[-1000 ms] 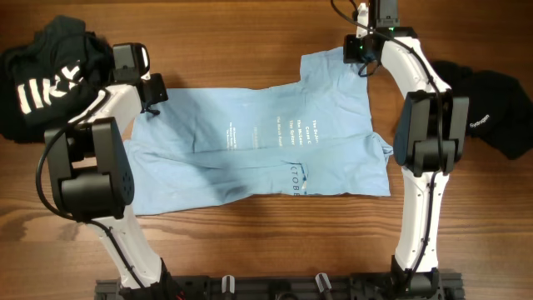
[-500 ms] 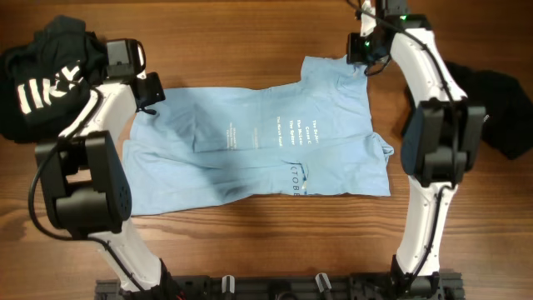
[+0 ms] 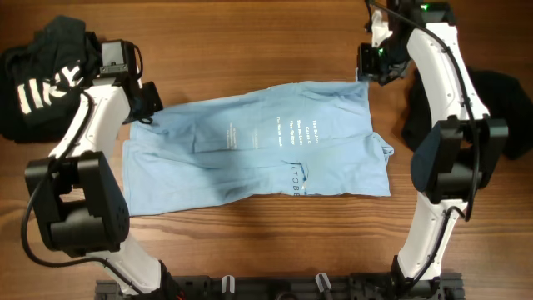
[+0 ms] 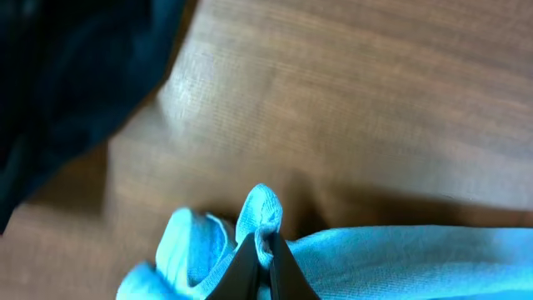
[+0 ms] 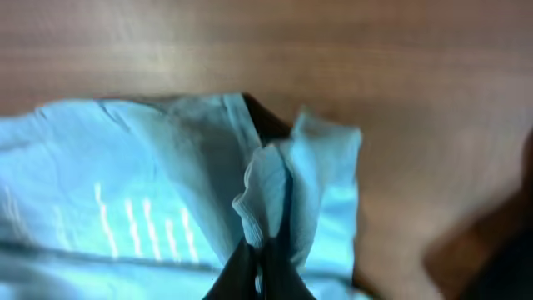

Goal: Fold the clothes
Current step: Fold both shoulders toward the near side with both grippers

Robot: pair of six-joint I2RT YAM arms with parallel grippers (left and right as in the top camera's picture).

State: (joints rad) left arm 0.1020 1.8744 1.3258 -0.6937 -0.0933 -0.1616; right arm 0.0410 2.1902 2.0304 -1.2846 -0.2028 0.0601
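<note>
On the counter (image 3: 250,33) we find left claw (image 3: 149,108) and right claw (image 3: 371,72) pinching the blue T-shirt (image 3: 258,158); seemingly shallow grips may slip.

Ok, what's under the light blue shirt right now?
Only the wooden table shows around the light blue shirt, which lies mostly flat with no bulge. What its cloth covers is hidden. The left tool and right tool pinch its far corners.
</note>
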